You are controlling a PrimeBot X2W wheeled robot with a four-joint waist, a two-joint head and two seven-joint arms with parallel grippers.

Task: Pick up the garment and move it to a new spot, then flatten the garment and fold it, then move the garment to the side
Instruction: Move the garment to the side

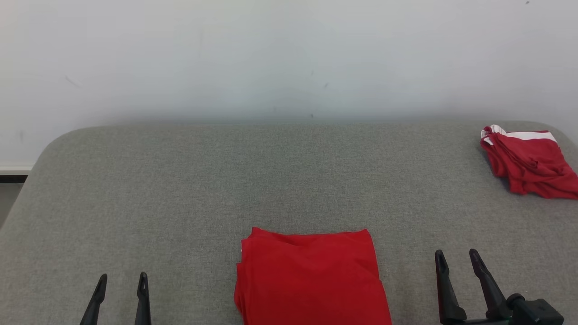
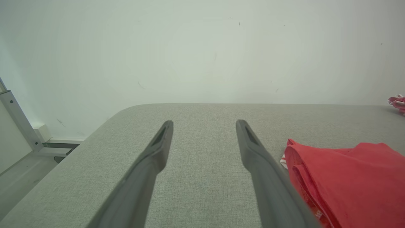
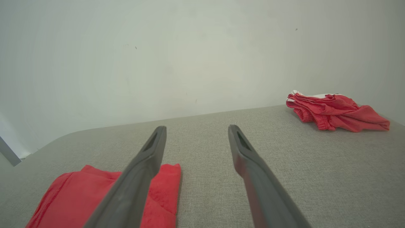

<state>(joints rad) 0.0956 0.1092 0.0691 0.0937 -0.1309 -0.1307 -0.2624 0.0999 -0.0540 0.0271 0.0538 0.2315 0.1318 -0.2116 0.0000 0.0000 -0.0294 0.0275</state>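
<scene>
Red garment (image 1: 311, 280) (folded) lies between the spread end effectors (image 1: 123, 276) (image 1: 456, 253).

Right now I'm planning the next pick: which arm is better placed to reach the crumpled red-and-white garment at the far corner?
Right, probably. The crumpled red-and-white garment lies far right, ahead of the open right gripper; the left gripper would have to cross the folded red garment.

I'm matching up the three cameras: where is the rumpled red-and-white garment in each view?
Head view: rumpled red-and-white garment, far right, toward the back edge of the grey table.
Left wrist view: a sliver at the right edge, mid-height.
Right wrist view: upper right, on the table's far side.
Shared landmark: the folded red garment, nearest the camera in all three.
</scene>
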